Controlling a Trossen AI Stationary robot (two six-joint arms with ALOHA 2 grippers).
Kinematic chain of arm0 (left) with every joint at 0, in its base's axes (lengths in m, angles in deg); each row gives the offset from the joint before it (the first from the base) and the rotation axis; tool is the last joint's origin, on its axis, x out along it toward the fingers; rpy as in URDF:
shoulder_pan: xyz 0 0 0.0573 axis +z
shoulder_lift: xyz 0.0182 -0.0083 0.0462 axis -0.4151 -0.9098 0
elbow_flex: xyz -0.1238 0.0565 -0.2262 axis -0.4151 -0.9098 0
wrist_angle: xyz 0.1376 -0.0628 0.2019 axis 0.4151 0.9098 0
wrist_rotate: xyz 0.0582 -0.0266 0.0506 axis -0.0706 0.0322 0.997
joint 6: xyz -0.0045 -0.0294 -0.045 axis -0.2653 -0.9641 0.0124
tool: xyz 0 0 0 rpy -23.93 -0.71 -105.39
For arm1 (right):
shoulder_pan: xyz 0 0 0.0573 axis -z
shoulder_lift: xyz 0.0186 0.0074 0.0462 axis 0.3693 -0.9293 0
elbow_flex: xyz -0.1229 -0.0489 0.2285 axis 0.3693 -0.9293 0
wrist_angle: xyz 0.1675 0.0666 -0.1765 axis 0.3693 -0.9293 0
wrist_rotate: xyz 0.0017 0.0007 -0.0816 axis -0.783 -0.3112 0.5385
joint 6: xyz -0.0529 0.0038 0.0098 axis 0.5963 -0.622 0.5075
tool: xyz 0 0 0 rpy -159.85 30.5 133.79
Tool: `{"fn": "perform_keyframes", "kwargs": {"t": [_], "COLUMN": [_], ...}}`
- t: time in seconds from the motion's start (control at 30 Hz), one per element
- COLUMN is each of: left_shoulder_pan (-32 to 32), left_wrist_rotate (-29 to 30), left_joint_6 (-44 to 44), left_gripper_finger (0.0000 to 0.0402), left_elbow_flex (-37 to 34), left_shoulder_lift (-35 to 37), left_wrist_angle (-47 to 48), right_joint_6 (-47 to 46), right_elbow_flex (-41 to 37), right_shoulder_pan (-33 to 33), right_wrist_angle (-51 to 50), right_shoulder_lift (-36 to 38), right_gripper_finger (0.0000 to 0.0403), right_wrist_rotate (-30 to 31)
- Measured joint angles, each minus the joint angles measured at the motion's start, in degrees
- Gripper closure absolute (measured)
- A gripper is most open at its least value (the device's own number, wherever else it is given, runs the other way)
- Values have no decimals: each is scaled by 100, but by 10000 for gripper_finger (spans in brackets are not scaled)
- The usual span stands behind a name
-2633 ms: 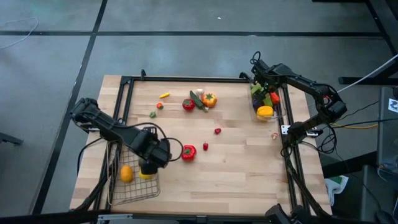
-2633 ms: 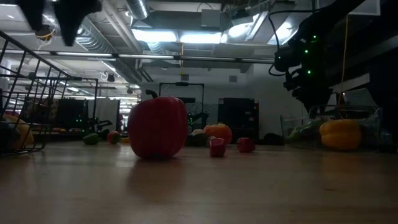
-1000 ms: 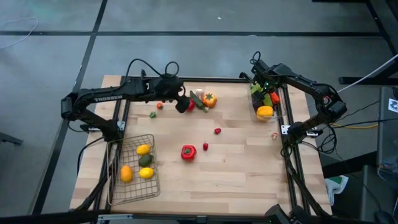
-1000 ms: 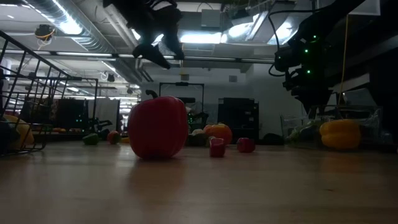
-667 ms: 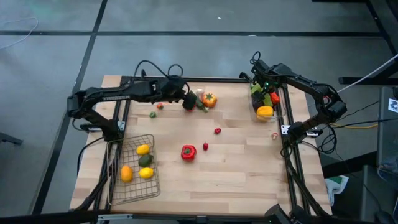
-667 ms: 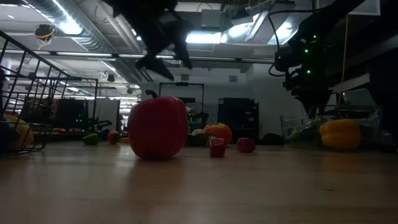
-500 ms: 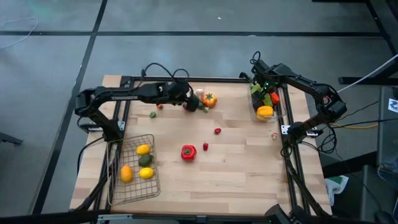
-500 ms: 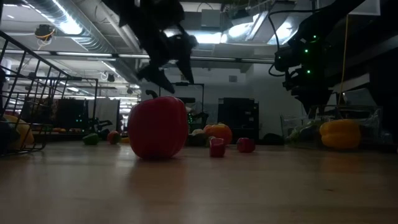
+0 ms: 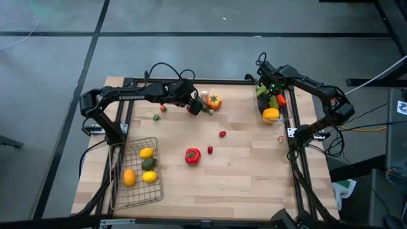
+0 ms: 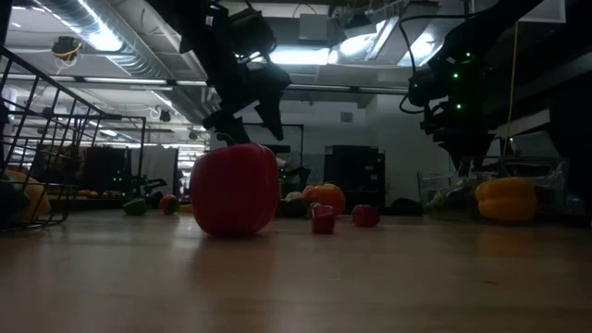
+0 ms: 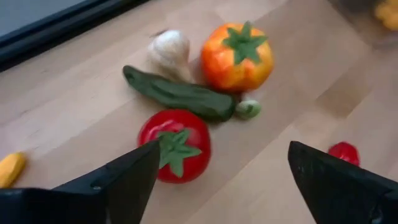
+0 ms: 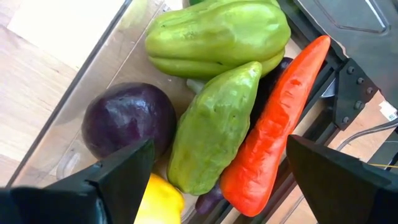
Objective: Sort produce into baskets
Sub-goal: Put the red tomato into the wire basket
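My left gripper (image 9: 196,108) hangs open and tipped downward over a cluster of produce at the table's far middle. Between and ahead of its fingers (image 11: 224,155) lie a red tomato (image 11: 174,144), a green cucumber (image 11: 177,94), an orange tomato-like piece (image 11: 237,56) and a pale garlic (image 11: 169,50), all resting on the wood. My right gripper (image 9: 266,89) waits open above the clear bin (image 9: 261,109) at the far right. That bin holds two green peppers (image 12: 217,34), a carrot (image 12: 273,124) and a purple eggplant (image 12: 127,118). The wire basket (image 9: 117,184) stands at the near left.
A large red pepper (image 9: 193,155) stands mid-table, close to the low camera (image 10: 234,190). Two tiny red pieces (image 9: 222,133) (image 9: 210,149) lie to its right. Small pieces (image 9: 156,117) (image 9: 163,107) lie left of the cluster. The wire basket holds yellow lemons (image 9: 146,152) and a green piece (image 9: 149,164).
My left gripper has moved toward the table's far edge and come down over the produce cluster at the far middle, rolling a little as it sank. The produce has stayed where it was.
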Motion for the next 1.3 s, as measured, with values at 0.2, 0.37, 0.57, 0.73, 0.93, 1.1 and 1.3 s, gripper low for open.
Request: {"fn": "perform_keyframes", "kwargs": {"t": [0.2,0.37,0.57,0.73,0.93,1.1,1.3], "left_shoulder_pan": [89,86,82,101,115,128,152], "left_wrist_rotate": [-79,151,232,251,255,257,262], "left_joint_6": [180,-109,2,-142,-175,-144,92], "left_gripper_finger": [6,11,7,7,7,7,7], "left_elbow_flex": [0,0,0,0,0,0,0], "left_shoulder_lift": [0,-198,-530,-754,-924,-1148,-1366], "left_wrist_angle": [91,41,81,-166,-160,-157,-330], "right_joint_6": [0,0,0,0,0,0,0], "right_elbow_flex": [0,0,0,0,0,0,0], "right_shoulder_pan": [0,2,2,2,2,2,1], "right_wrist_angle": [0,0,2,2,7,9,13], "right_shoulder_lift": [0,0,0,0,0,0,0], "right_gripper_finger": [40,40,40,40,40,40,40], "right_wrist_rotate": [0,0,0,-57,-96,-107,-107]}}
